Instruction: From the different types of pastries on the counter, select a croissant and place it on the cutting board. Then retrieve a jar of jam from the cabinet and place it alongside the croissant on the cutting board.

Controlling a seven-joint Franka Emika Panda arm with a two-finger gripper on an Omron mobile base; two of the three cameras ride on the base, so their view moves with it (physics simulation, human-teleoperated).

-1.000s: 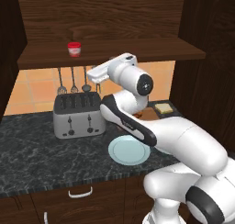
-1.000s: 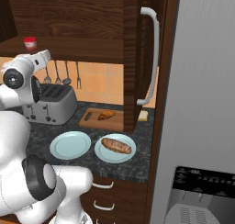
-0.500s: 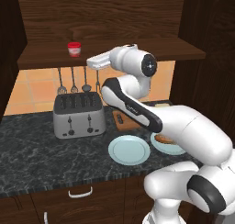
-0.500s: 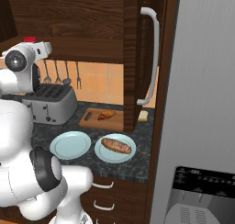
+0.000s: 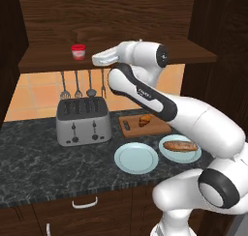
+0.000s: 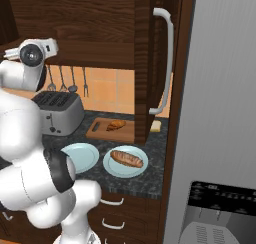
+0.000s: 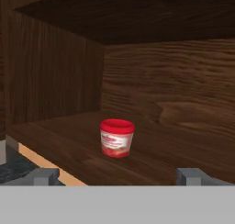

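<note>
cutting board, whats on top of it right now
The croissant lies on the cutting board, near its middle. The jar of jam is not there; it stands on the cabinet shelf. The arm covers the bread slice near the board's right end in the left base view.

There is one jar of jam (image 5: 78, 51) on the cabinet shelf (image 5: 48, 61). On the tabletop (image 5: 38, 157) sit one toaster (image 5: 81, 120), one cutting board (image 5: 145, 126) with one croissant (image 5: 144, 120), and two blue plates (image 5: 136, 157). One plate holds one long loaf (image 5: 180, 146). One pale bread slice (image 6: 156, 126) lies near the board. Four utensils (image 5: 77, 85) hang on the wall.
</note>
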